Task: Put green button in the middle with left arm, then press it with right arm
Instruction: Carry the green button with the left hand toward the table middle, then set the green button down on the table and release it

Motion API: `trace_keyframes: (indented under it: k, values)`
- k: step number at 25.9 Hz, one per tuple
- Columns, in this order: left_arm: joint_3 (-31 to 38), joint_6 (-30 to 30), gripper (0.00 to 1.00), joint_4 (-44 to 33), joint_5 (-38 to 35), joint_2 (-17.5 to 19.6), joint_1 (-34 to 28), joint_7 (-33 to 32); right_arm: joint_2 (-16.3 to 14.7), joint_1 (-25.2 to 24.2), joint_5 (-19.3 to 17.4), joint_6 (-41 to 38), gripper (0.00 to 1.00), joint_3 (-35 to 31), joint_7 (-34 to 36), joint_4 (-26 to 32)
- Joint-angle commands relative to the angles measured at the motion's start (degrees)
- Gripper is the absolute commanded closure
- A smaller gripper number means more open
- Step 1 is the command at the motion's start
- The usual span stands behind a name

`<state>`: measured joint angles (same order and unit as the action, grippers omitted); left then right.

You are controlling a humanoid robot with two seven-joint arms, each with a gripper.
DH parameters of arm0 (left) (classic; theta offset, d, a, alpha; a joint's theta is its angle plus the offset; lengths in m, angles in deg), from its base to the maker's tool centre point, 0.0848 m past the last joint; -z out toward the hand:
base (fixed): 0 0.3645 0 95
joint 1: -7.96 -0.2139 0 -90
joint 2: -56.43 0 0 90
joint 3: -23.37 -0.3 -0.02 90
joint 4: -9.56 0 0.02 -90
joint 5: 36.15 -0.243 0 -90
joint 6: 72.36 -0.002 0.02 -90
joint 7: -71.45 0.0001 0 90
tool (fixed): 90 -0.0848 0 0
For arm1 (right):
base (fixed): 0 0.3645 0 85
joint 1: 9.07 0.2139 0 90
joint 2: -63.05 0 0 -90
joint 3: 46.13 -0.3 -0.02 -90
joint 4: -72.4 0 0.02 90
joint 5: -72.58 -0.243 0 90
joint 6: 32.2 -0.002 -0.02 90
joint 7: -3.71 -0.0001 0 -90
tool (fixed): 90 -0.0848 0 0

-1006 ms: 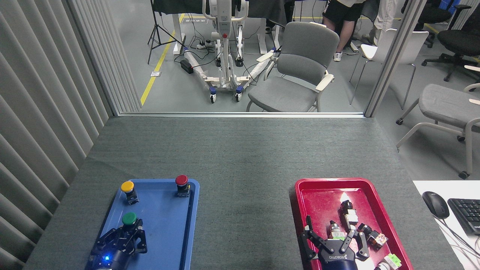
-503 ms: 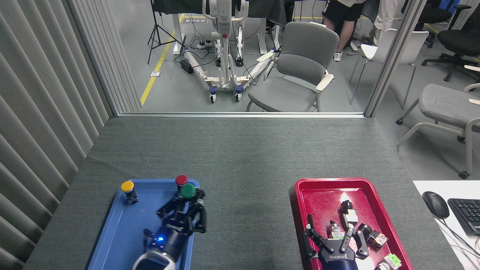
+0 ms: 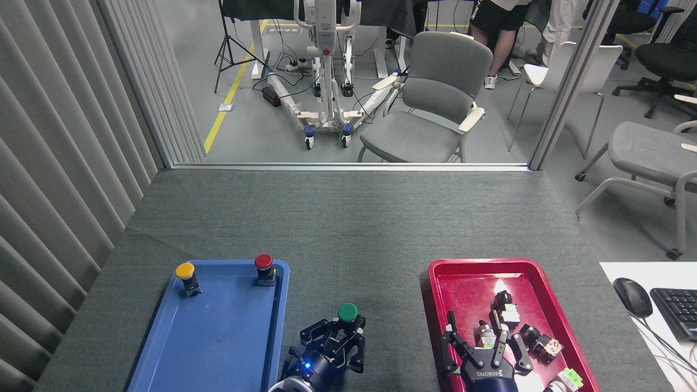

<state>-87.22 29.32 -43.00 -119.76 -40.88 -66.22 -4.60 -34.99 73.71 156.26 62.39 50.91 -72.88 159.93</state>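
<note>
The green button (image 3: 347, 313), dark-green cap up, is held in my left gripper (image 3: 342, 331), whose fingers are shut on its body. It hangs over the dark grey felt of the middle (image 3: 375, 305), between the two trays; whether it touches the felt I cannot tell. My right gripper (image 3: 482, 343) stands open over the near part of the red tray (image 3: 463, 272), its fingers spread above the small parts there.
The blue tray (image 3: 218, 337) at the left holds a yellow button (image 3: 185, 274) and a red button (image 3: 264, 265). Several small switch parts (image 3: 509, 316) lie in the red tray. A mouse (image 3: 632, 296) and keyboard (image 3: 678, 310) sit at the far right.
My left gripper lifted the green button out of the blue tray and carried it right, past the red button, to the felt between the trays. The right gripper stayed almost still.
</note>
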Motion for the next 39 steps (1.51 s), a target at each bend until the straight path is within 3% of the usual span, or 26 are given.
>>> trace_keyframes:
  k: [1,4,5,7,9,12,14,17,20,21,23,24,28,31,39]
  values:
    - [-1.47,-2.11,1.0,1.32,0.29,-0.33,0.62,-0.41,0.22,0.01,0.0,-0.55,0.27,0.08,0.04,-0.08]
    - [-1.65,-2.55,0.99,2.81,0.73,-0.33,0.62,0.03,0.39,0.01,0.0,-1.08,0.27,0.08,0.04,-0.08]
    - [-1.56,-3.07,0.86,2.81,1.0,-0.33,0.62,0.29,0.48,0.01,0.0,-1.17,0.27,0.08,0.04,-0.08]
    - [-1.47,-5.53,0.32,2.37,1.17,-0.33,0.62,0.82,0.57,0.01,0.0,-1.17,0.27,0.08,0.04,-0.08]
    - [-1.56,-5.97,0.01,1.32,2.49,-0.33,0.62,1.08,0.57,-0.08,0.0,-1.08,0.27,0.08,0.04,-0.08]
    - [-2.0,-5.36,0.0,0.26,4.07,-0.33,0.18,1.17,0.66,0.01,0.0,-1.17,0.29,0.08,0.04,-0.08]
    - [-2.0,-5.27,0.0,-0.53,4.07,-0.33,0.09,1.17,0.57,0.01,0.0,-1.26,0.44,0.08,-0.04,-0.17]
    - [-1.91,-3.95,0.0,-3.78,4.07,-0.33,-1.4,1.08,0.66,0.01,0.0,-1.61,0.45,0.17,-0.04,-0.17]
    - [-1.74,-4.3,0.0,-12.39,3.99,0.55,-5.44,0.55,0.57,0.63,0.0,-1.61,0.46,0.17,-0.04,-0.34]
    - [-1.47,-4.57,0.0,-16.43,3.81,1.6,-8.08,0.47,0.57,0.63,0.0,-1.7,0.57,0.17,-0.04,-0.34]
    - [0.46,-5.8,0.0,-24.52,4.07,5.82,-13.09,0.38,0.39,0.89,0.53,-3.98,0.94,0.34,-0.04,-0.34]
    - [2.48,-7.12,0.0,-27.86,4.16,7.49,-15.38,0.38,0.31,1.33,0.7,-5.56,1.0,0.43,-0.13,-0.43]
    - [9.42,-10.81,0.0,-36.56,4.07,9.6,-24.96,1.08,0.66,4.14,3.69,-11.89,1.0,2.98,-1.01,-1.66]
    - [13.73,-11.6,0.0,-34.98,3.64,9.6,-25.66,0.99,1.98,8.18,4.31,-11.63,1.0,7.73,-4.0,-5.7]
    - [14.43,-14.85,0.0,-33.31,3.64,9.43,-25.49,1.08,5.32,15.22,4.22,-11.1,1.0,14.93,-7.78,-19.06]
